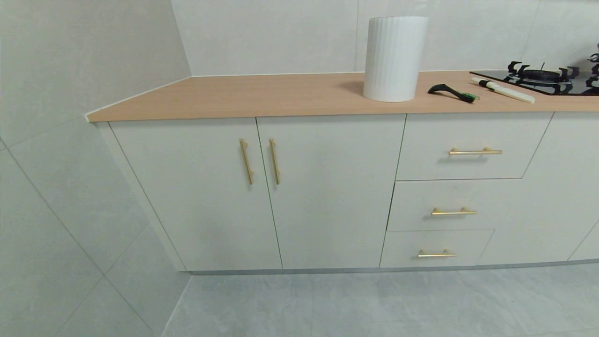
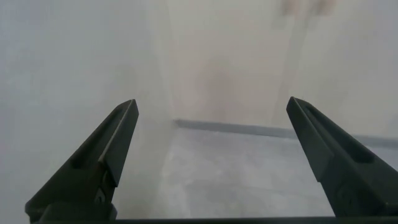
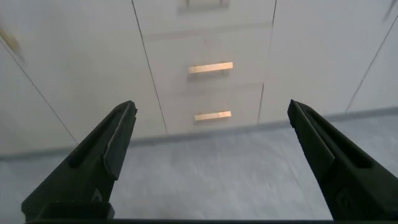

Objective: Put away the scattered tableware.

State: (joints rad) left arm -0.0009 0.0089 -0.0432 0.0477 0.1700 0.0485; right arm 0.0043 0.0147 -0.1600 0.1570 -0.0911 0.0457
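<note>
Right wrist view: right pincer (image 3: 211, 111) wide open, holding nothing; drawer fronts (image 3: 249, 62) ahead of it. Left pincer (image 2: 211, 109) wide open, empty; grey floor (image 2: 236, 168) ahead of it.

A white, vertically ribbed cylinder (image 1: 393, 58) is seen at upper right on a light-brown wood-grain countertop (image 1: 262, 96), beside a black-and-green tool (image 1: 453, 92). Gold handles (image 1: 246, 160) are set on pale-grey cabinets (image 1: 196, 206).

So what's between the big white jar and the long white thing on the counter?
A small black-and-green tool lies between them, shown in the head view.
</note>
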